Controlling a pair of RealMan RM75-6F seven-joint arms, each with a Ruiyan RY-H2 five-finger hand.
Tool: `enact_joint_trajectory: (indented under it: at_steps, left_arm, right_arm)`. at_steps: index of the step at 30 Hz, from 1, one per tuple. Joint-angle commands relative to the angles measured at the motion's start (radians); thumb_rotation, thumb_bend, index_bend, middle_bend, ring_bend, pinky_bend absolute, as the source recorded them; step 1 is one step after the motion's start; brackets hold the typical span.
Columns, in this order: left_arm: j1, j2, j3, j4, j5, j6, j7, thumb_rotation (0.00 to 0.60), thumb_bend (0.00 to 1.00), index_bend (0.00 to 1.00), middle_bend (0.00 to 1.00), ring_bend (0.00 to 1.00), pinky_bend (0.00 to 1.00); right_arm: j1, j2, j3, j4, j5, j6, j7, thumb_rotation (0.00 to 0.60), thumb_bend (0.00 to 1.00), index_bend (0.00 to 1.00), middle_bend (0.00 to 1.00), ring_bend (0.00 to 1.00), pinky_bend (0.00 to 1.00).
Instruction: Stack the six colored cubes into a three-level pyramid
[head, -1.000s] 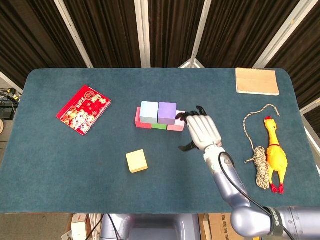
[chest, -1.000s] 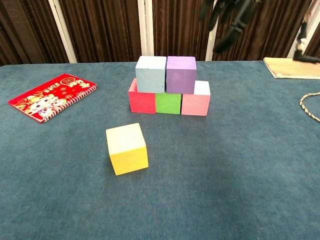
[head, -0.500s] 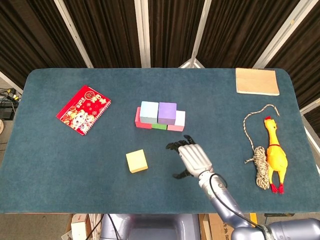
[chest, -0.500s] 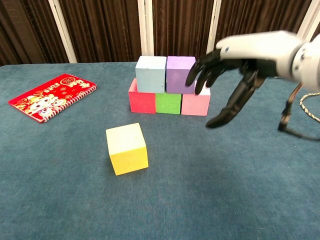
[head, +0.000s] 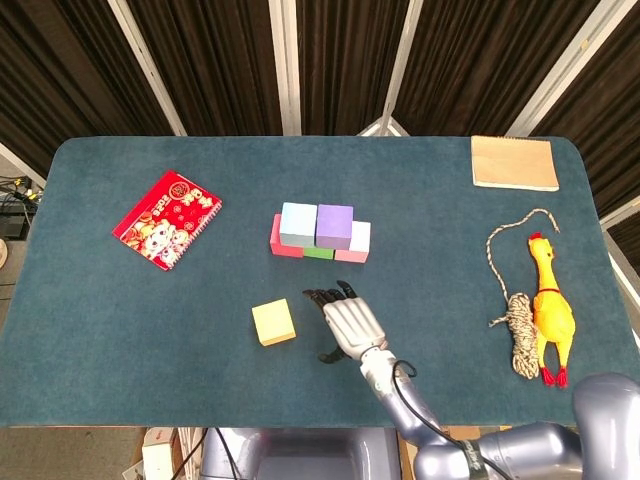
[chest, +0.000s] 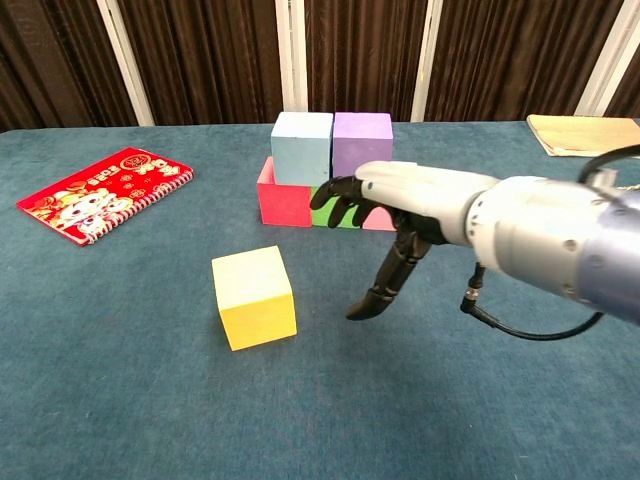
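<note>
Head view: On the dark teal worktop (head: 120, 330), five cubes form two levels. A red cube (head: 277, 244), a green cube (head: 319, 253) and a pink cube (head: 356, 243) sit touching in a row, with a light blue cube (head: 298, 223) and a purple cube (head: 334, 225) side by side on top. The sixth, a yellow cube (head: 273, 322), lies apart, nearer the front edge and slightly left of the stack. The right hand (head: 350, 325) hovers just right of the yellow cube, fingers spread and holding nothing. A red notebook (head: 167, 219) lies to the far left, a tan pad (head: 514, 163) at the back right, and a coiled rope (head: 520, 320) beside a rubber chicken (head: 550, 308) at the right edge. The left hand is out of sight.

Chest view: The yellow cube (chest: 254, 297) stands alone in front of the stack, pale on top, turned slightly askew. The right hand (chest: 400, 205) reaches in from the right, dark fingers (chest: 388, 282) splayed and pointing down, clear of the cube and partly covering the green and pink cubes behind it. The light blue cube (chest: 301, 148) and purple cube (chest: 361, 149) rest squarely on the bottom row.
</note>
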Motion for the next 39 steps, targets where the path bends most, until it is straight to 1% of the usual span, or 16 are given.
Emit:
enact_joint_trajectory:
  at_steps: [1,12,19,26,34,39]
  left_arm:
    - [-0.002,-0.002,0.000,0.003,-0.001,-0.003,0.002,0.600,0.32,0.16,0.10,0.01,0.00]
    - [-0.002,-0.001,-0.002,0.006,-0.005,-0.004,-0.005,0.600,0.32,0.16,0.10,0.01,0.00]
    - [-0.001,0.001,-0.002,0.003,-0.003,0.000,-0.007,0.600,0.32,0.16,0.10,0.01,0.00]
    - [0.000,0.001,-0.005,0.004,-0.007,0.001,-0.010,0.600,0.32,0.16,0.10,0.01,0.00]
    - [0.000,0.003,-0.008,0.004,-0.011,0.000,-0.013,0.600,0.32,0.16,0.10,0.01,0.00]
    - [0.000,0.003,-0.008,0.004,-0.013,-0.001,-0.013,0.600,0.32,0.16,0.10,0.01,0.00]
  right_arm:
    - [0.021,-0.028,0.023,0.028,0.026,-0.014,-0.004,0.600,0.13,0.13,0.18,0.17,0.00]
    - [0.074,-0.084,0.060,0.086,0.064,-0.047,-0.023,0.600,0.13,0.13,0.18,0.17,0.00]
    - [0.110,-0.116,0.087,0.145,0.091,-0.080,-0.021,0.600,0.13,0.13,0.18,0.17,0.00]
    - [0.136,-0.141,0.097,0.207,0.108,-0.113,-0.014,0.600,0.13,0.13,0.18,0.17,0.00]
    - [0.151,-0.173,0.096,0.267,0.114,-0.144,0.012,0.600,0.13,0.20,0.18,0.17,0.00]
    - [0.158,-0.197,0.101,0.300,0.100,-0.150,0.032,0.600,0.13,0.24,0.20,0.18,0.00]
